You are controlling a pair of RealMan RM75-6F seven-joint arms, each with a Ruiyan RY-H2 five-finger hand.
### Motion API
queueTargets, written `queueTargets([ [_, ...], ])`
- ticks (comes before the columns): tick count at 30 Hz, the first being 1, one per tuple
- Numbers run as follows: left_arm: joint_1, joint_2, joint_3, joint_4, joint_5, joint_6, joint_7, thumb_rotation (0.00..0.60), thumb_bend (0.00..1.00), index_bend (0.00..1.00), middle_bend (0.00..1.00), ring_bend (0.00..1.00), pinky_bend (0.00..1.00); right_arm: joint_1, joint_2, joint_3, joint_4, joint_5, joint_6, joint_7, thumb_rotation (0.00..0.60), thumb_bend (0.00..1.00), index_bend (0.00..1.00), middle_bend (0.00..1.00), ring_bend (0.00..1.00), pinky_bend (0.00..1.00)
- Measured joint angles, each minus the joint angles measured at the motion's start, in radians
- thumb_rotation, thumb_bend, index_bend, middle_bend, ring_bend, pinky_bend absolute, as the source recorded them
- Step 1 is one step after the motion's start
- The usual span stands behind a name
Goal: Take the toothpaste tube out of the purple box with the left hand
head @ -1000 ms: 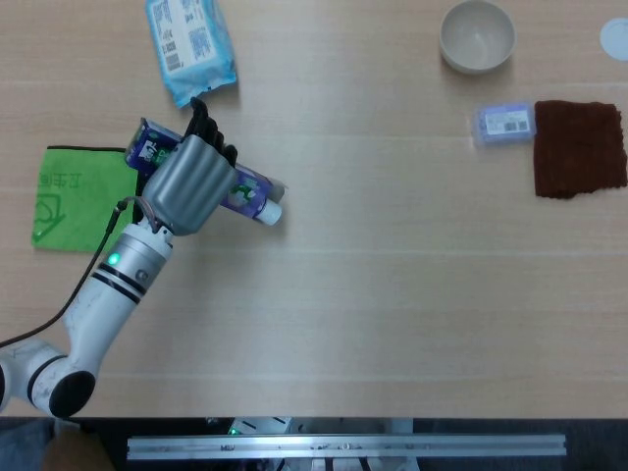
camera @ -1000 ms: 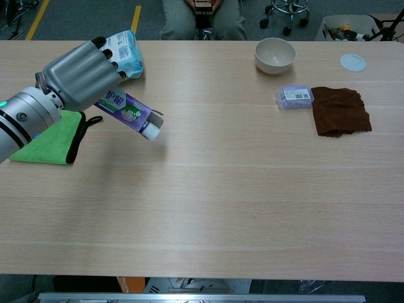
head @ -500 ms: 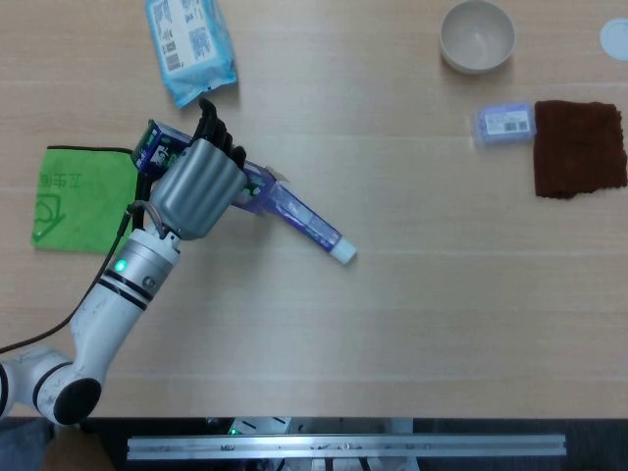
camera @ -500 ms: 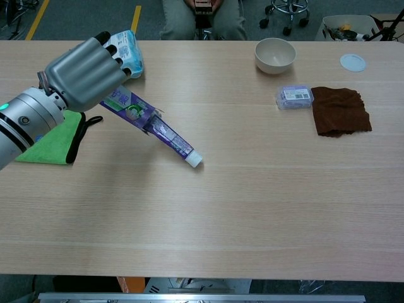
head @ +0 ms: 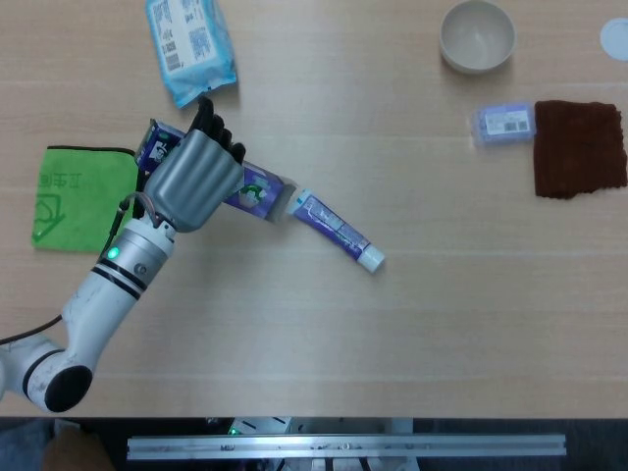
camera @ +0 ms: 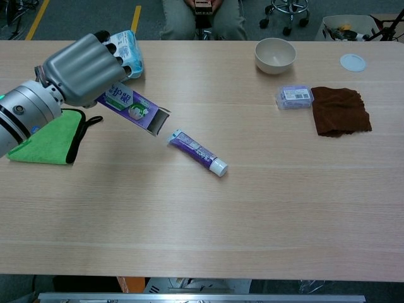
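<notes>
1. Head view: we see the left hand (head: 194,182) wrapped around the purple box (head: 245,188), fingers curled over its top; the box's open mouth points right and slightly toward the robot
2. The toothpaste tube (head: 339,231) lies flat on the table (head: 412,324), fully clear of the box, its crimped end just beside the open mouth and its white cap pointing away to the right. We judge the extraction essentially done
3. Chest view: the box (camera: 134,107) appears tilted, mouth end lowest, held off the table by the hand (camera: 82,60); the tube (camera: 197,151) sits apart from it, not touching
4. Right hand: in neither view
5. Risk: if we lower the box straight down, its mouth flap could catch the tube's crimped end and push or roll the tube across the wood
6. Risk: the hold is around the box's middle; a light carton may crush or slip if the fingers tighten or loosen, and a dropped box could land on the tube
7. Risk: swinging the arm left to set the box down brings it over the green cloth (head: 83,196) and near the blue wipes packet (head: 191,44); a wide sweep could drag either
8. Risk: the round tube may roll if the table is bumped
</notes>
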Motion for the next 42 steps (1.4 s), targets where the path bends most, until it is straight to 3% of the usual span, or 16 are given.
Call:
queueTargets([
  [5, -0.015, 0.021, 0.022, 0.027, 0.035, -0.087, -0.134, 0.600, 0.14, 0.47, 0.52, 0.34, 0.23, -0.002, 0.000, -0.001, -0.001, 0.001, 0.002, -0.001, 0.600, 0.20, 0.39, 0.40, 0.40, 0.45],
  [13, -0.039, 0.034, 0.076, 0.086, 0.163, -0.210, -0.466, 0.600, 0.14, 0.44, 0.50, 0.33, 0.23, -0.007, 0.000, -0.002, 0.000, 0.008, 0.002, -0.002, 0.600, 0.20, 0.39, 0.40, 0.40, 0.45],
  [19, -0.059, 0.021, 0.103, 0.139, 0.245, -0.292, -0.656, 0.600, 0.14, 0.33, 0.44, 0.31, 0.23, -0.007, -0.001, -0.002, 0.002, 0.010, -0.001, -0.003, 0.600, 0.20, 0.39, 0.40, 0.40, 0.45],
  [26, -0.060, 0.002, 0.086, 0.182, 0.184, -0.328, -0.712, 0.600, 0.14, 0.17, 0.29, 0.21, 0.22, -0.009, -0.002, -0.001, 0.009, 0.017, -0.001, 0.002, 0.600, 0.20, 0.39, 0.40, 0.40, 0.45],
  [30, -0.041, 0.001, 0.069, 0.190, 0.151, -0.307, -0.733, 0.600, 0.14, 0.12, 0.22, 0.19, 0.22, -0.005, -0.005, 0.000, 0.012, 0.016, -0.007, 0.003, 0.600, 0.20, 0.39, 0.40, 0.40, 0.45],
  [35, 0.000, 0.019, 0.047, 0.178, 0.117, -0.233, -0.752, 0.600, 0.14, 0.11, 0.22, 0.19, 0.22, 0.008, -0.015, 0.001, 0.017, 0.014, -0.025, 0.003, 0.600, 0.20, 0.39, 0.40, 0.40, 0.45],
  [42, 0.119, 0.072, 0.031, 0.139, 0.077, -0.027, -0.743, 0.600, 0.14, 0.12, 0.22, 0.19, 0.22, 0.022, -0.023, 0.006, 0.017, 0.014, -0.041, -0.012, 0.600, 0.20, 0.39, 0.40, 0.40, 0.45],
])
